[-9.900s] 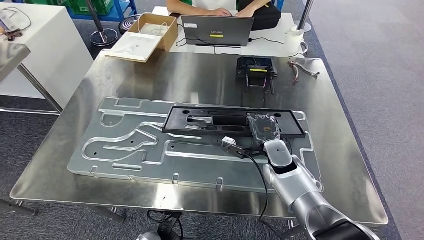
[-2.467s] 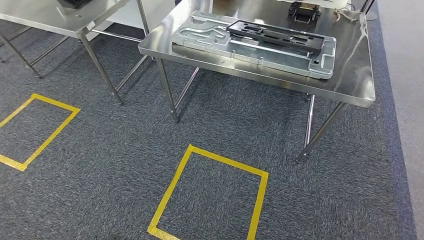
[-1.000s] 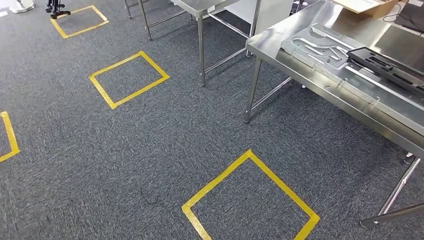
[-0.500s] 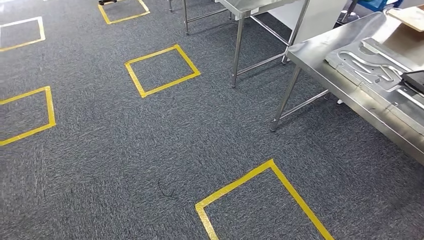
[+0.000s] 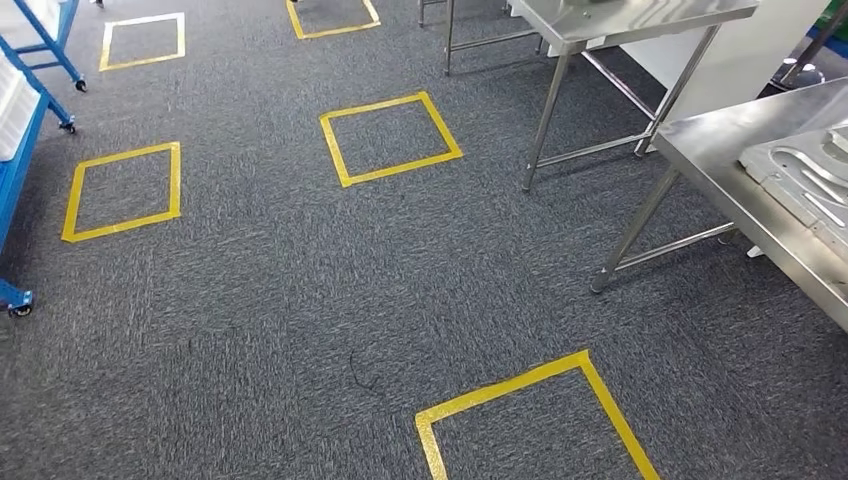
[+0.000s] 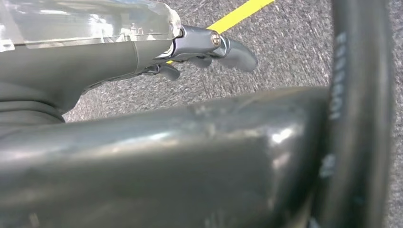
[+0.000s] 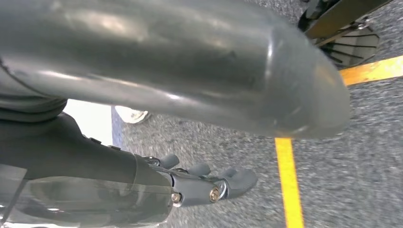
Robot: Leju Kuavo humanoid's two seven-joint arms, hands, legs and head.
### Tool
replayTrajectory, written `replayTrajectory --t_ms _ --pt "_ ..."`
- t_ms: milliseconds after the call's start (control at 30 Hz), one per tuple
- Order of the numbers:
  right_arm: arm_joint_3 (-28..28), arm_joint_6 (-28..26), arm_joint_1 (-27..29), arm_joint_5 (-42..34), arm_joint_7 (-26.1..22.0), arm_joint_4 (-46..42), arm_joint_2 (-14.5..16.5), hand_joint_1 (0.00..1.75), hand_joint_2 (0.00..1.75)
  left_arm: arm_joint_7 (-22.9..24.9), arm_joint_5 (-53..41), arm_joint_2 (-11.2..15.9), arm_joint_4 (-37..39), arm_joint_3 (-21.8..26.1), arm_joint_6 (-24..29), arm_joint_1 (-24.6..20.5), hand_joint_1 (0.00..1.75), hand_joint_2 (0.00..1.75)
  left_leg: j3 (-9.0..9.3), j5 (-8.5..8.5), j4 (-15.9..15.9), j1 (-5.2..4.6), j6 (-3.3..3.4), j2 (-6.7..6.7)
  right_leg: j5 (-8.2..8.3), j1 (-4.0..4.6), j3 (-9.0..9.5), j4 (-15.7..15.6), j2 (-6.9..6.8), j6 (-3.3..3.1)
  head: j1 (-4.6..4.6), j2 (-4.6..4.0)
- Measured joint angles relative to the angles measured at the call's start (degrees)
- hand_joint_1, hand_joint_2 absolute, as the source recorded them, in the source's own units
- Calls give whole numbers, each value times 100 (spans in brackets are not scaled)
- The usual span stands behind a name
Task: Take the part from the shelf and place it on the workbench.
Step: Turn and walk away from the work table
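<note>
The steel workbench (image 5: 715, 150) stands at the right edge of the head view, and a corner of a grooved silver plate (image 5: 805, 175) lies on it. A blue wheeled shelf (image 5: 25, 140) comes in at the left edge, with something white (image 5: 12, 95) on one level. My left hand (image 6: 199, 52) hangs over the grey carpet, fingers loosely extended and holding nothing. My right hand (image 7: 199, 183) hangs the same way beside a yellow tape line, also holding nothing.
A second steel table (image 5: 620, 15) stands at the back right, its legs reaching onto the carpet. Yellow tape squares (image 5: 390, 140) mark the floor, one (image 5: 125, 190) near the shelf and one (image 5: 530, 420) close in front. The shelf's caster (image 5: 18, 305) sits at the left edge.
The camera has swung left: the workbench has slid to the right edge, the black part on it has left the picture, and the blue shelf has come in on the left.
</note>
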Motion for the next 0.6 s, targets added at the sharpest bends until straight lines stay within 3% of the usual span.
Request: replayTrajectory --t_ms 67,133,200,233,267,300,367,433,500,567,600 --pt "3 1 -31 3 2 0 2 0 0 2 -2 -1 1 0 0 18 0 0 4 21 -45 -2 78 -121 -23 -15 45 -15 -23 69 1 0" --pt "5 4 -38 11 5 0 4 0 0 11 2 -4 1 0 -1 22 0 0 41 61 -109 19 160 -235 -203 -41 -36 210 240 119 1 0" --pt "6 9 -17 18 7 0 4 0 0 22 5 -7 1 2 -2 4 0 0 46 80 -131 20 217 -349 -559 -51 -390 895 549 126 1 0" --pt "6 10 -8 21 7 0 4 0 0 25 7 -7 1 3 -3 -4 0 0 40 79 -129 9 231 -418 -700 -50 -606 1281 599 123 1 0" --pt "6 11 1 22 7 0 4 0 0 30 7 -7 1 7 -3 -7 0 0 42 77 -126 -3 238 -497 -743 -48 -770 1547 617 120 0 0" --pt "6 13 7 24 7 0 4 0 0 35 7 -7 1 12 -4 -7 0 0 50 73 -123 -14 242 -580 -666 -47 -844 1614 627 112 0 0" --pt "6 13 16 25 8 0 4 0 0 45 7 -8 1 28 -6 -5 0 0 77 63 -111 -27 236 -750 -221 -39 -678 1092 717 65 1 0" --pt "6 13 23 25 8 1 -1 0 0 49 7 -20 2 42 -8 -9 0 0 75 46 -88 -34 206 -901 137 -27 -401 367 973 -7 1 0" --pt "7 13 18 27 7 1 -8 0 0 51 7 -32 2 50 -10 -13 0 0 36 40 -74 -16 146 -1021 193 -5 -298 85 1086 -48 1 0" --pt "9 13 0 33 6 0 -9 0 0 57 7 -33 2 61 -9 2 0 0 13 45 -80 7 76 -1081 207 -1 -258 20 956 -85 1 0" --pt "11 15 0 38 4 0 -9 0 0 63 7 -34 3 66 -8 14 0 0 -3 15 -38 4 47 -984 219 -10 -220 -26 890 -114 0 0"
